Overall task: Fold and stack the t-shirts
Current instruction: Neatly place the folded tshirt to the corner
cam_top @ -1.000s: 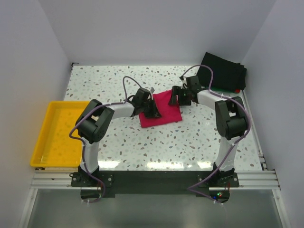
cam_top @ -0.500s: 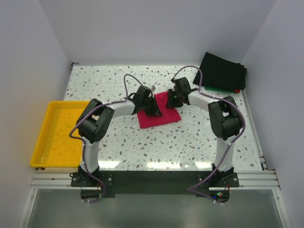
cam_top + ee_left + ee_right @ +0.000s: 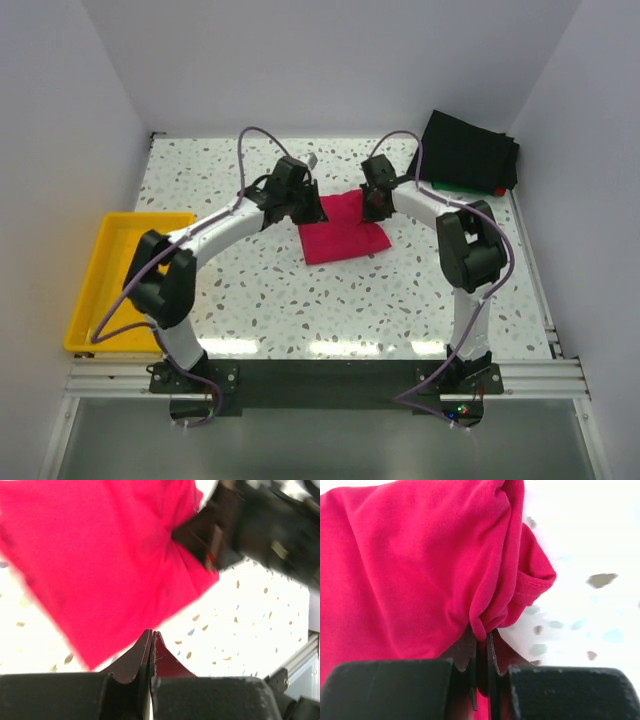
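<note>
The shallow yellow plastic tray [image 3: 90, 300] at the left plays no part. The left claw [image 3: 303, 203] is closed in the air, well above the crimson-pink cloth t-shirt [image 3: 345, 232], which lies mid-way on the speckled surface [image 3: 300, 290]. No cloth is inside it. The right claw [image 3: 481, 650] is closed on a bunched fold. A fold seems in hand. Next, probably, the right claw alone must carry the cloth over, before stacking by the pile of black folded shirts [image 3: 470, 150].

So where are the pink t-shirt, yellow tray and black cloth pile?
pink t-shirt [image 3: 345, 233]: top view, cloth middle.
yellow tray [image 3: 113, 268]: top view, bare floor.
black cloth pile [image 3: 468, 150]: top view, top layer.
</note>
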